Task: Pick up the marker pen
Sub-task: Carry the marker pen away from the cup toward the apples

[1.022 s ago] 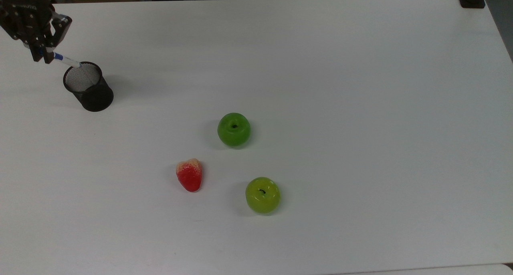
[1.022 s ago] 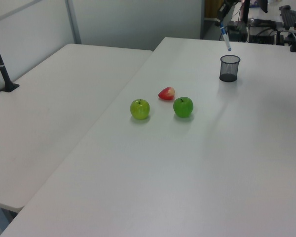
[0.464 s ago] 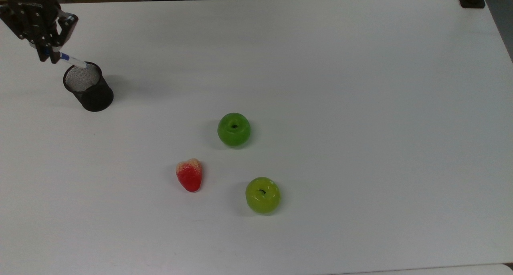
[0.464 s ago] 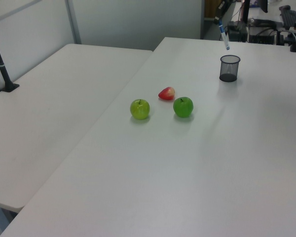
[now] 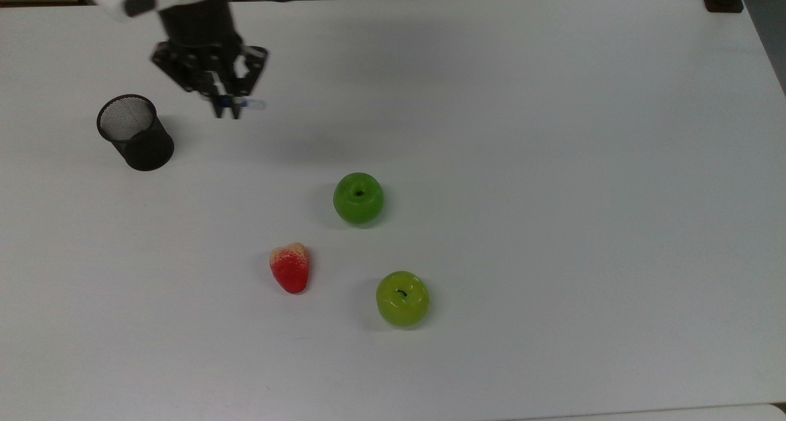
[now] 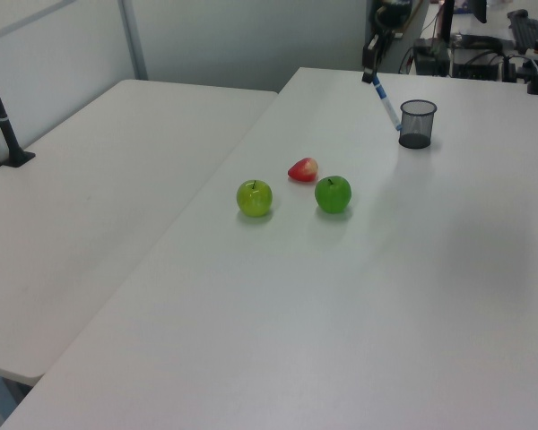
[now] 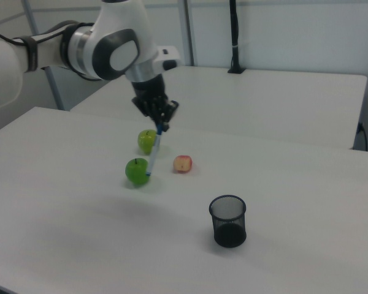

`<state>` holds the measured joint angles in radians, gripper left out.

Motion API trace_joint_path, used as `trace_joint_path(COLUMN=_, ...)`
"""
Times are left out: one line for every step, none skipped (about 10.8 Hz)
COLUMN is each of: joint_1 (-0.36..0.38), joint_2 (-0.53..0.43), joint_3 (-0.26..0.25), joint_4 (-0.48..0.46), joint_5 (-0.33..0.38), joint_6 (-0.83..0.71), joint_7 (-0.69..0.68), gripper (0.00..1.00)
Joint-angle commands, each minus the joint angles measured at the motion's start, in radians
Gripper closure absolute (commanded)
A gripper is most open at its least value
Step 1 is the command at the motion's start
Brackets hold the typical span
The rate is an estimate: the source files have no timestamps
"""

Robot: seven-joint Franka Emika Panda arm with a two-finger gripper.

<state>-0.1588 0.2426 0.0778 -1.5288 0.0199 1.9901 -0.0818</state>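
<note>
A: Where is the marker pen (image 7: 154, 151)?

B: It hangs in the air from the gripper (image 7: 159, 127), which is clenched on the pen's blue upper end. The white barrel slants down below the fingers, clear of the table (image 5: 552, 132).

A: How does that look from above?

B: In the top view the gripper (image 5: 225, 105) sits to the right of the black mesh cup (image 5: 134, 132), well apart from it. A short stub of the pen (image 5: 245, 104) sticks out toward the top view's right from between the fingers.

A: And in the left view?

B: There the pen (image 6: 386, 101) slopes from the gripper (image 6: 371, 78) down toward the cup (image 6: 417, 124), and its lower tip appears just beside the cup's side. Judging by the top view, the two are apart.

A: Is anything in the cup?

B: It stands upright on the table, and its mesh bottom shows through the open mouth in the top view.

A: What else is on the table?

B: A dark green apple (image 5: 358, 198), a yellow-green apple (image 5: 402, 298) and a red strawberry (image 5: 290, 267) sit in a loose group near the middle, well apart from the cup. In the right view the pen's barrel crosses in front of the yellow-green apple, with the strawberry (image 7: 183, 163) off to the right view's right.

A: And the arm?

B: The white arm (image 7: 92, 43) reaches in from the right view's left, its black wrist pointing down over the table.
</note>
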Motion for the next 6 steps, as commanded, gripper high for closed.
trace_joint_path(joint_1=0.119, joint_2=-0.012, joint_3=-0.013, joint_4=-0.011, joint_5=0.002, joint_6=-0.126, joint_7=0.089, gripper=0.95)
trace_joint_path(joint_1=0.154, joint_2=-0.011, joint_3=-0.013, joint_4=-0.013, joint_5=0.002, joint_6=-0.167, joint_7=0.097, gripper=0.95)
trace_joint_path(joint_1=0.182, joint_2=-0.009, joint_3=-0.013, joint_4=-0.019, joint_5=0.002, joint_6=-0.203, joint_7=0.099, gripper=0.94)
trace_joint_path(joint_1=0.211, joint_2=-0.006, joint_3=-0.013, joint_4=-0.020, joint_5=0.002, joint_6=-0.241, joint_7=0.100, gripper=0.94)
trace_joint_path(joint_1=0.238, joint_2=0.000, joint_3=-0.013, joint_4=-0.022, joint_5=0.003, joint_6=-0.284, joint_7=0.108, gripper=0.94)
trace_joint_path(joint_1=0.258, joint_2=0.001, joint_3=-0.013, joint_4=-0.033, joint_5=0.008, joint_6=-0.315, joint_7=0.114, gripper=0.95)
